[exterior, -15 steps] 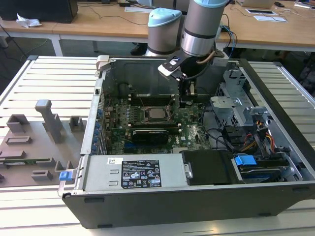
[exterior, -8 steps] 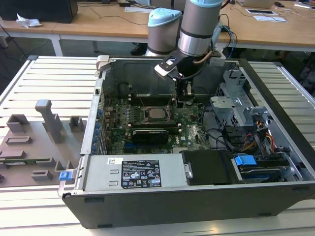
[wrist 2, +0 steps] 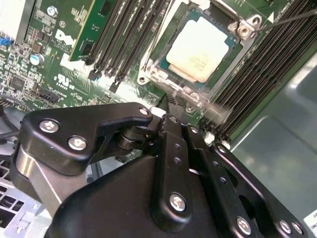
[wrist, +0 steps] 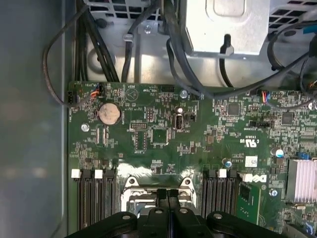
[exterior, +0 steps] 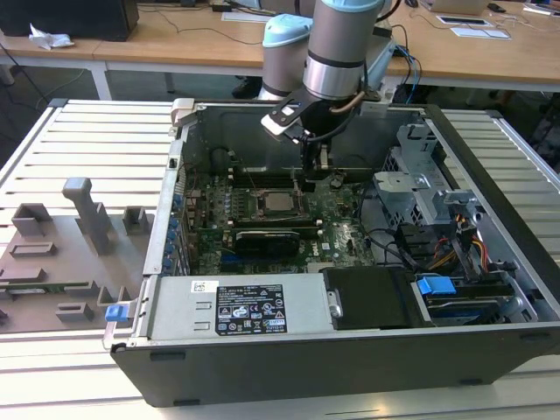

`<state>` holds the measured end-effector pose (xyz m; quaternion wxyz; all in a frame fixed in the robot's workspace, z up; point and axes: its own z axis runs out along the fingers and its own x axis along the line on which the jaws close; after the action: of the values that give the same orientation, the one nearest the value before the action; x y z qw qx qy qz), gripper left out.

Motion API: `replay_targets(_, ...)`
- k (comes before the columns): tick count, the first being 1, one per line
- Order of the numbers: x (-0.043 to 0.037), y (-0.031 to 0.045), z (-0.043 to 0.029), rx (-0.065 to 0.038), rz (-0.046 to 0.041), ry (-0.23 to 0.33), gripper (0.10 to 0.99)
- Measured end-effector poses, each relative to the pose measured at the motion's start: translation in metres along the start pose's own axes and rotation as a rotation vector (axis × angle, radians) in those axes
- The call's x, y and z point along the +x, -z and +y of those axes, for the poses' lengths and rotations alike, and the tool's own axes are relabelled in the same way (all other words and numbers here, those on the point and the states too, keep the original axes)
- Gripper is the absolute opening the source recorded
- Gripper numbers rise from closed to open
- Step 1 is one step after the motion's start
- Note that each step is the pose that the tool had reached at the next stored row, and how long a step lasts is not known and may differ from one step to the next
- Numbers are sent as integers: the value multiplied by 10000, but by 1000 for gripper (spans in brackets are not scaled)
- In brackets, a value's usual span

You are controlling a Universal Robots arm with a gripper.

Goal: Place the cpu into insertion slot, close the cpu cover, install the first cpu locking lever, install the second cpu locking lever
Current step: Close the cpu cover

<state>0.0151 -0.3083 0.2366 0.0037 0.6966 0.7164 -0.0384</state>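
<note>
In the exterior view the gripper (exterior: 309, 178) reaches down into the open computer case (exterior: 490, 157), just beside the cpu (exterior: 278, 203) on the green motherboard (exterior: 343, 238). In the second wrist view its fingers (wrist 2: 171, 126) are pressed together with nothing between them. Their tips meet the rim of the insertion slot (wrist 2: 157, 74), where the cpu (wrist 2: 200, 47) sits framed by the cpu cover (wrist 2: 229, 14). In the first wrist view the closed gripper (wrist: 167, 192) rests at the slot's edge.

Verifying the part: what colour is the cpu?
The cpu is pale silver, clearest in second wrist view.
</note>
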Motion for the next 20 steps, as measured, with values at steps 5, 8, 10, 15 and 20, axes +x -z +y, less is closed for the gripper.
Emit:
replay_targets(5,3,-4,-87,0,0,0,106)
replay_targets(8,4,-6,-122,1,0,1,106)
replay_targets(10,5,-9,-163,1,0,0,106)
replay_targets(15,7,-13,-236,1,1,1,106)
replay_targets(20,10,-17,-306,0,1,1,106)
